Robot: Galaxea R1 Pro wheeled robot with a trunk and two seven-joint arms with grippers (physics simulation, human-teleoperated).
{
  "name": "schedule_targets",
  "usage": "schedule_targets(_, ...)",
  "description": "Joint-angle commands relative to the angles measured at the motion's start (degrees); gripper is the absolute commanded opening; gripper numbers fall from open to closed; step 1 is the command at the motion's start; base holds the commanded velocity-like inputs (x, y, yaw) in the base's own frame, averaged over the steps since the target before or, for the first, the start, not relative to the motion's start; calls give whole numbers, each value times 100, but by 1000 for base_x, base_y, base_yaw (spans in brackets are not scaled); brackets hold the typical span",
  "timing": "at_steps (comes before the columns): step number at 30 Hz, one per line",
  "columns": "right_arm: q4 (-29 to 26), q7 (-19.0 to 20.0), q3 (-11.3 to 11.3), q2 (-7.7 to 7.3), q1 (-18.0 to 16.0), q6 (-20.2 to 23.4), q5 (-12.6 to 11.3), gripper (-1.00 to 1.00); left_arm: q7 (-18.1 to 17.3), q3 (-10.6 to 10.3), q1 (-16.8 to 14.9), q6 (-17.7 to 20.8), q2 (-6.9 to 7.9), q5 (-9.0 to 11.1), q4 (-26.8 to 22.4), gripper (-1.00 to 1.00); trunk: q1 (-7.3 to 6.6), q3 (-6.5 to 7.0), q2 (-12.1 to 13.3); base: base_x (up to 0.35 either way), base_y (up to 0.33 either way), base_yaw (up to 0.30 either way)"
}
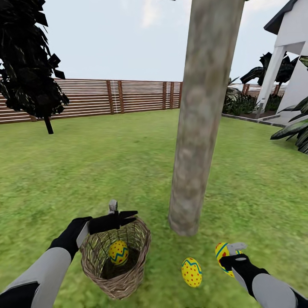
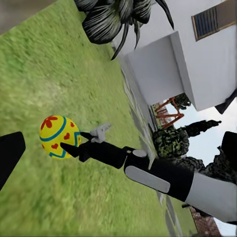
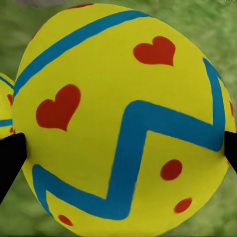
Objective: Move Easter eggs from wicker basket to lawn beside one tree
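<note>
The lawn (image 1: 107, 162) is stretching to the wooden fence (image 1: 107, 96), with the pale tree (image 1: 201, 119) rising from it. Beside the trunk, the wicker basket (image 1: 124, 280) is sitting with one Easter egg (image 1: 118, 252) inside; the left pincer (image 1: 113, 220) is open above its rim. Another egg (image 1: 191, 272) is lying on grass. The right pincer (image 1: 229, 259) is gripping the third egg (image 3: 123, 113).

Short, mottled green lawn (image 1: 107, 162) carries everything. A thick pale tree trunk (image 1: 201, 128) rises from it. The woven basket (image 1: 117, 261) stands on the grass just beside the trunk's base, and one spotted egg (image 1: 191, 272) lies nearby.
</note>
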Motion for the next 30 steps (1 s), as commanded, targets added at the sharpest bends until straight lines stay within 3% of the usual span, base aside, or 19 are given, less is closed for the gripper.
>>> schedule_targets(1,11,-14,-29,9,-5,-1,63,-100,-15,-5,-3,59,-7,5,0,100,21,-24,-44,0,0,0)
schedule_targets(7,21,-14,-11,18,-5,-101,65,-100,12,-33,-3,73,-201,-33,10,100,153,-131,-285,0,0,0)
schedule_targets(14,-6,-14,0,62,-47,-118,65,-100,89,-55,-155,122,-657,-32,-23,100,307,-257,-565,0,0,0)
schedule_targets(16,-5,-14,0,112,-49,-118,68,-100,99,-35,-494,443,-673,4,-376,100,351,-293,-646,0,0,0)
schedule_targets(18,-17,-14,0,117,-55,-118,72,-100,112,-26,-710,958,-681,8,-1098,100,395,-329,-726,0,0,0)
schedule_targets(20,-33,-14,0,116,-64,-118,72,-100,107,-22,-1195,1108,-702,73,-1397,100,395,-329,-726,0,0,0)
schedule_targets(22,-34,-14,0,122,-66,-118,74,-100,109,-29,-1585,1125,-719,524,-1454,100,417,-347,-766,0,0,0)
schedule_targets(24,-39,-14,0,123,-66,-118,73,-100,107,-25,-1695,1088,-718,770,-1461,100,461,-383,-846,0,0,0)
schedule_targets(30,-41,-14,0,120,-67,-121,72,-100,98,-25,-1717,1098,-632,792,-1462,100,483,-401,-886,0,0,0)
